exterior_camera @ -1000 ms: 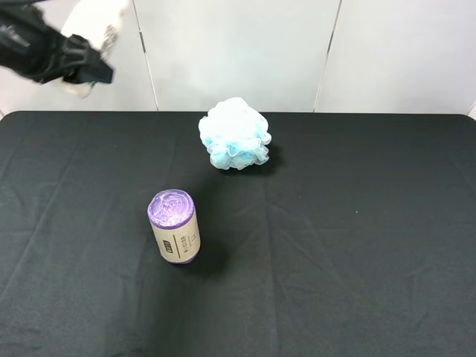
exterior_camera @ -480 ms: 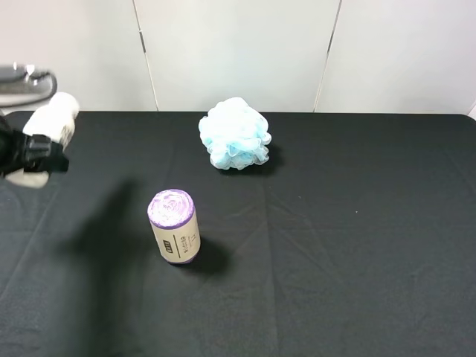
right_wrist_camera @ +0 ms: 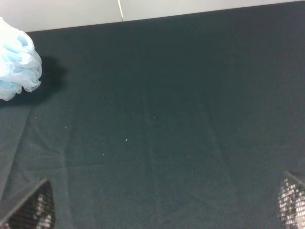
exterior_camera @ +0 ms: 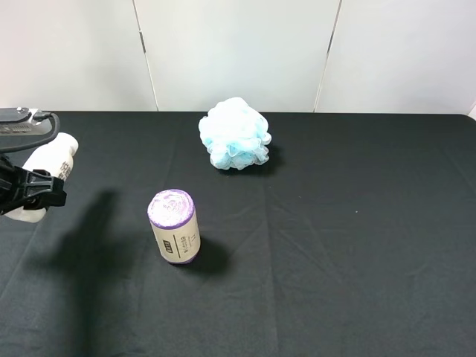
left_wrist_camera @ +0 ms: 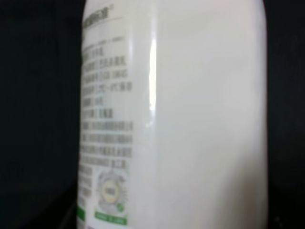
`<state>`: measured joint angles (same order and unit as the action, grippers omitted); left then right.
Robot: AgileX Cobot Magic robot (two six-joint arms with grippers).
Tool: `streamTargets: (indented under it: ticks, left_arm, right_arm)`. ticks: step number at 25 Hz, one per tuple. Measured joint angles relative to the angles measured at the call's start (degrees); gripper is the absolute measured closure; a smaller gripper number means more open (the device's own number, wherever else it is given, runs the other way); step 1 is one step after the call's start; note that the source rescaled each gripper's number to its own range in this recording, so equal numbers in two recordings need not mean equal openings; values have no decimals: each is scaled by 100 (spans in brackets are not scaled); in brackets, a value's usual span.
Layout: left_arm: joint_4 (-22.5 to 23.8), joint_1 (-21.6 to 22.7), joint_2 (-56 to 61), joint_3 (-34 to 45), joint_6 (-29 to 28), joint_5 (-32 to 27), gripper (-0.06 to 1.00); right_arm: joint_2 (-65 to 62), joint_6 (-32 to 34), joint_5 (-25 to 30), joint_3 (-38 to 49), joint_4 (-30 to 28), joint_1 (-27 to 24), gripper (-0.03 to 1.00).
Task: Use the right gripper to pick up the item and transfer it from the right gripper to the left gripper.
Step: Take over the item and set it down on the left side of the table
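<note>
Down it has come: the item, high at the wall a second ago, hangs tilted over the worktop's left edge, pinched in the left claw. White body, dark print. Right claw spread wide over bare cloth.
</note>
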<state>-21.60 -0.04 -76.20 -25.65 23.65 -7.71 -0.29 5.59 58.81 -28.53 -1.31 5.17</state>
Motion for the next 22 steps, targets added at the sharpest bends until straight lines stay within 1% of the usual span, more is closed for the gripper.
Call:
streamTargets:
  ticks: [4,9,12,22]
  left_arm:
    - [-1,0,-348,-57,-92,-30,91]
    - [-6,0,-977,-408,-145,-258,91]
    - [-7,0,-1200,-576,-145,-266,91]
    - [-12,0,-1572,-621,-145,-189,91]
  right_arm:
    - [0,0,0,0,26,0,-3]
    - [0,0,0,0,42,0,-3]
    - [0,0,0,0,42,0,-3]
    - [0,0,0,0,42,0,-3]
